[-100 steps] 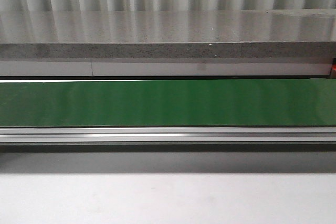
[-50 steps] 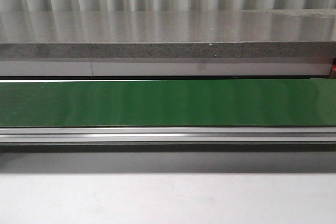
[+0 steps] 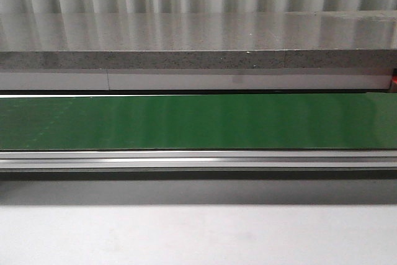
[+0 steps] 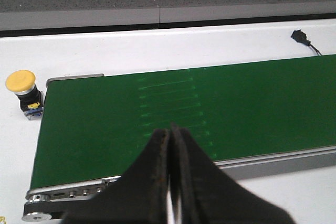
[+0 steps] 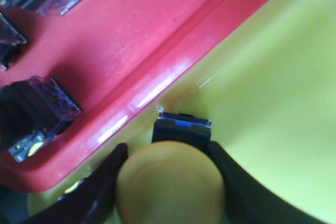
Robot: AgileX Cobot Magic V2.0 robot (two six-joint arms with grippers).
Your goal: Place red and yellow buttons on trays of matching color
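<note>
In the right wrist view my right gripper (image 5: 167, 153) is shut on a yellow button (image 5: 170, 184), one finger on each side of its round cap, its dark base pointing at the yellow tray (image 5: 262, 93) just beneath. The red tray (image 5: 131, 30) adjoins it and holds several dark button bodies (image 5: 44, 106) whose caps are hidden. In the left wrist view my left gripper (image 4: 170, 129) is shut and empty above the green belt (image 4: 236, 103). Another yellow button (image 4: 21, 82) stands on the white table just off the belt's end. The front view shows neither gripper nor button.
The green conveyor belt (image 3: 198, 122) spans the front view, with an aluminium rail (image 3: 198, 161) along its near side and a grey stone ledge (image 3: 198, 60) behind. A small black plug with a wire (image 4: 300, 36) lies on the white table beyond the belt.
</note>
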